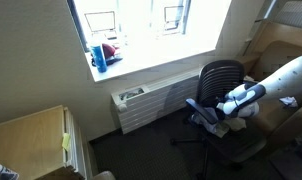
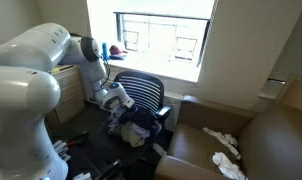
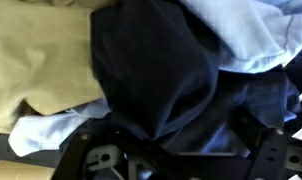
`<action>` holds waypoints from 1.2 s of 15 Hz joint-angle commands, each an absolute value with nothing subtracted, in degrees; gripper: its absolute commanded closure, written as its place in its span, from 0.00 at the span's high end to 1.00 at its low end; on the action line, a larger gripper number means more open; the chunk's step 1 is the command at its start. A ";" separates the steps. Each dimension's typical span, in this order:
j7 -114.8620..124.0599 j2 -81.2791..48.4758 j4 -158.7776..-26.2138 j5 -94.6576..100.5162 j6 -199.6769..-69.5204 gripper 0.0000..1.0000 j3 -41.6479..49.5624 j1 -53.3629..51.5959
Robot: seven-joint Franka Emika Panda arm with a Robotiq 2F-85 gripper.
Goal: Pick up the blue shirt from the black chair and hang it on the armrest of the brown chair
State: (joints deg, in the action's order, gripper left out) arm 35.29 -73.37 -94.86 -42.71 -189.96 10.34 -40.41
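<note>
Jaws spread, the black gripper (image 3: 173, 150) hovers at the crumpled dark-blue shirt (image 3: 161, 70) on the black mesh office chair (image 1: 219, 75), apparently to grasp it.

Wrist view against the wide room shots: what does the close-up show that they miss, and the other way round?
Only the wrist view shows the pile up close: the dark blue shirt lies between a pale yellow cloth and a light blue cloth. Only the exterior views show the window, the brown chair and the black chair holding the pile. Both share the shirt and the gripper, close above it.
</note>
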 commanded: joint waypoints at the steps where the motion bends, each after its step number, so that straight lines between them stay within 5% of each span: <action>1: 35.23 -73.48 -94.64 -42.73 -190.11 0.75 10.52 -40.36; 13: 36.95 -76.14 -96.47 -43.47 -185.80 0.00 31.23 -58.07; 18: 37.41 -75.14 -98.42 -43.74 -186.78 0.00 39.50 -63.67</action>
